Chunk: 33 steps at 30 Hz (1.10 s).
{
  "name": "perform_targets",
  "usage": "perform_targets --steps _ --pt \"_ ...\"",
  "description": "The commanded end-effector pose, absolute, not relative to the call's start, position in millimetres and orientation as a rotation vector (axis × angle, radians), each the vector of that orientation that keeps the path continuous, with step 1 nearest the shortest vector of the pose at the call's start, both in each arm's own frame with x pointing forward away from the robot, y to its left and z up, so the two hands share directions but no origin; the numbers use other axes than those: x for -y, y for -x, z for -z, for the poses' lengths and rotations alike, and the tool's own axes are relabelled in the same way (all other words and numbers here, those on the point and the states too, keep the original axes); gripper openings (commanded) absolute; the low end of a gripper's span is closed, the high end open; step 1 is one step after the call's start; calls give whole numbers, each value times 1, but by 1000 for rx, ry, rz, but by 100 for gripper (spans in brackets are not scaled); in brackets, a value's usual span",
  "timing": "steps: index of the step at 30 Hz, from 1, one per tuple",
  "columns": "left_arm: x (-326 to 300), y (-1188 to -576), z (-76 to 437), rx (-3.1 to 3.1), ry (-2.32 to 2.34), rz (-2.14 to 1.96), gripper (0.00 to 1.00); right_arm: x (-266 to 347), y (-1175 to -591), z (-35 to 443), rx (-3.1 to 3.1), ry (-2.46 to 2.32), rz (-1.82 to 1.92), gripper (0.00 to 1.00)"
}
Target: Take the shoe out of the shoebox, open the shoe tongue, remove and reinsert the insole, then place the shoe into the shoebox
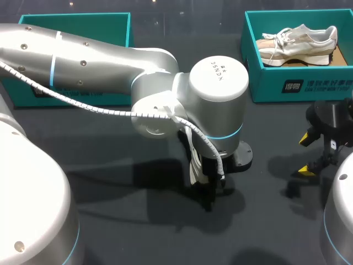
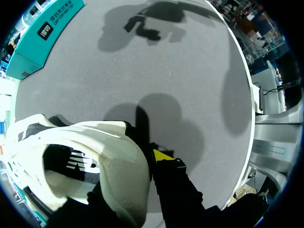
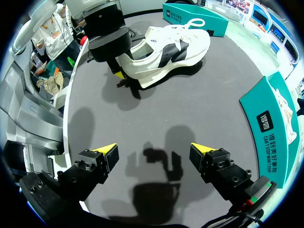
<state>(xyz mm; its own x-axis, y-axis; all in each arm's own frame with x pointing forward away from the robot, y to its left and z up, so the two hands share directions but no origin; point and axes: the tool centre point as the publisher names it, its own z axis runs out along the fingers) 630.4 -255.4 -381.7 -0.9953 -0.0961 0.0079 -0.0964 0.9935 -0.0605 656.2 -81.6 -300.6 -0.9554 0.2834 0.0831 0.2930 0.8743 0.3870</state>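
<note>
Holding the shoe (image 3: 171, 47) by the heel with my left gripper (image 3: 118, 72). One yellow tip is outside the heel collar and the other finger looks tucked inside, so it's pinching the collar. The shoe sits out on the table (image 3: 199, 109) near the middle, well apart from the shoebox (image 1: 298, 85). It looks sole-down, though I can't tell if the heel is lifted a bit. My right gripper (image 3: 153, 151) is spread wide with nothing in it, hovering over bare table well away from the shoe.

The way I see it, the tongue comes next. I'd use the left pinch purely as an anchor, firm and low so the shoe can't pivot. The right would come in from the toe side, over the laces (image 3: 190, 23), grab the tongue's top edge only, and pull up and forward. If it snags a lace, the whole shoe will probably drag.
</note>
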Motion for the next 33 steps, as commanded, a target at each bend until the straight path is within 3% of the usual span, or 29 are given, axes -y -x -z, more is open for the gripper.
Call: perform_targets --steps 1,13,29,33 --pt "251 -631 377 3130 -146 -105 0 81 -655 300 3021 467 626 100" --pt "233 -648 332 3121 -53 -137 0 81 -655 300 3021 467 626 100" --pt "186 -718 233 3136 -1 -116 0 81 -655 300 3021 467 626 100" --pt "186 -718 233 3136 -1 -116 0 81 -655 300 3021 467 626 100"
